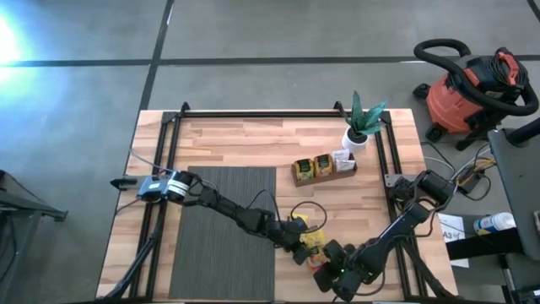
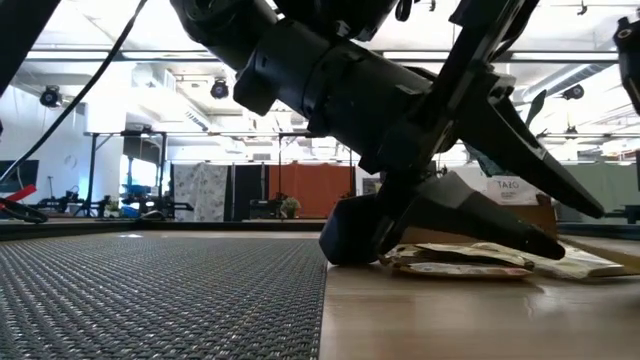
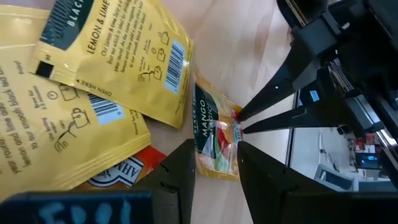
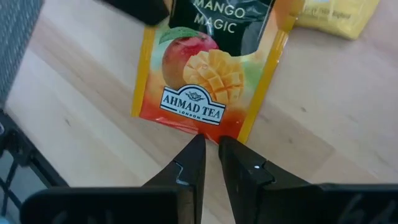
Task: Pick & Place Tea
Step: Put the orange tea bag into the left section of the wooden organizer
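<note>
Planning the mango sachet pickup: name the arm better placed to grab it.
Right, probably. The left gripper is open astride one end of the Mango Magic sachet, ready to close; the right gripper already pinches its opposite edge.

A small cluster of flat tea sachets [image 1: 309,239] lies on the bare wood of the worktop [image 1: 253,143], near its front edge and just beside the dark mat. One is the mango sachet [image 4: 208,68]: orange-bordered, with a dark band reading "MANGO MAGIC", a picture of a whole and a cut mango, and an "AHMAD TEA LONDON" label; it lies flat, face up, one edge slightly lifted. Two yellow sachets [image 3: 118,56] marked "LEMON & LIME", printed with barcodes and brewing icons, overlap each other, and an orange-and-white sachet [image 3: 121,174] peeks out from beneath them. More yellow sachets [image 1: 313,168] stand upright in the wooden tray farther back.
</note>
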{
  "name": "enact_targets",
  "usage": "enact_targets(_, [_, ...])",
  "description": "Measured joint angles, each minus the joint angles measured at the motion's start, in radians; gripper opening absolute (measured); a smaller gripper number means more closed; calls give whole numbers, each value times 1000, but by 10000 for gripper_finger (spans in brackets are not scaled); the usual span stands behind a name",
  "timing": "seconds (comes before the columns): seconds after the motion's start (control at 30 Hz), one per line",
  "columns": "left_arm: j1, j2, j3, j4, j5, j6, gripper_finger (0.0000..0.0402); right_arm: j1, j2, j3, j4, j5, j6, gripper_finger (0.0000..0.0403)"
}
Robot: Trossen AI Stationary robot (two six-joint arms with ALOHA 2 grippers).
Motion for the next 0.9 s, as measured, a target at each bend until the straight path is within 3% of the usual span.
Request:
enact_targets(0.17, [-1,0,-1,2,2,11,88,-6,0,-1,7,26,17,54])
enact_targets(0.4, [-2,0,-1,-2,-14,36,8,-13,1,-2,28,43,17,54])
enact_targets(0.67, [1,-2,14,-22,-72,96,1,-9,-11,-2,11,90,16,54])
enact_targets(0.9, [33,-95,31,-119,-125,212,0,53,-125,69,-252,266,55,54])
